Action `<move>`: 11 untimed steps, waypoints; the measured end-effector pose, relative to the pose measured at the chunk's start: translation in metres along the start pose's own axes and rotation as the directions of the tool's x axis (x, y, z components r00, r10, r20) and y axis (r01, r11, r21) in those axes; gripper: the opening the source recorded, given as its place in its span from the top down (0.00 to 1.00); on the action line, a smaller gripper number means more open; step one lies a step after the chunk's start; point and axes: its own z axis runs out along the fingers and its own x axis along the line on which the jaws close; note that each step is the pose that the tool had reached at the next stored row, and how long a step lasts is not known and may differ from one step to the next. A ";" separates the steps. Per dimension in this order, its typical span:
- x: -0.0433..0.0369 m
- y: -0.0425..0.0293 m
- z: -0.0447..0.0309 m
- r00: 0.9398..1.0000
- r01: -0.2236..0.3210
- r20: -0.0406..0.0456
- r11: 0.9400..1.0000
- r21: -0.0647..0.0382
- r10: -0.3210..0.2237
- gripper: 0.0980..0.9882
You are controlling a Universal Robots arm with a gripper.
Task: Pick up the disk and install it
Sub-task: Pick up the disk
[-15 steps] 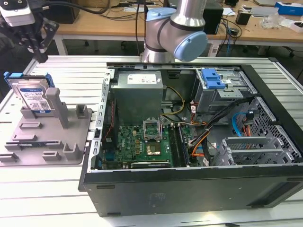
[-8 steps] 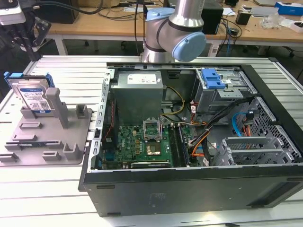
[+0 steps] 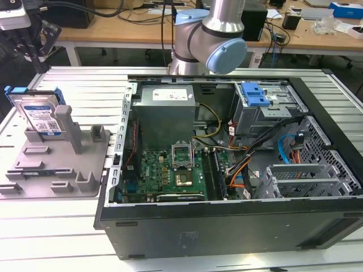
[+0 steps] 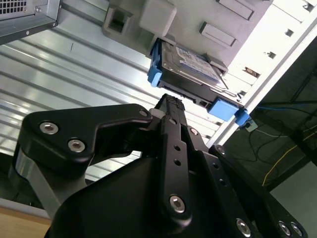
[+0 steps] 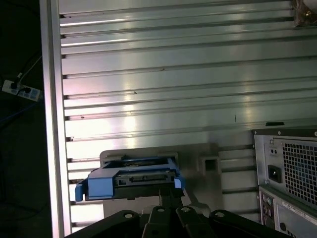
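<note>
In the exterior view, the disk (image 3: 41, 113) stands upright in a grey holder (image 3: 62, 167) at the exterior view's left, outside the open computer case (image 3: 227, 226). It has not been picked up or installed. In the second wrist view, the gripper (image 4: 171, 104) hangs near the disk's edge, and it is closed and empty. In the first wrist view, the disk sits in the holder.

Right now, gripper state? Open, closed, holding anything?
Gripper: closed, holding nothing; it is close to the disk, which stands in the grey holder.
</note>
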 end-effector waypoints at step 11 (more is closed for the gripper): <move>0.0004 0.0000 0.0006 0.987 0.162 -0.008 0.987 -0.001 -0.162 0.99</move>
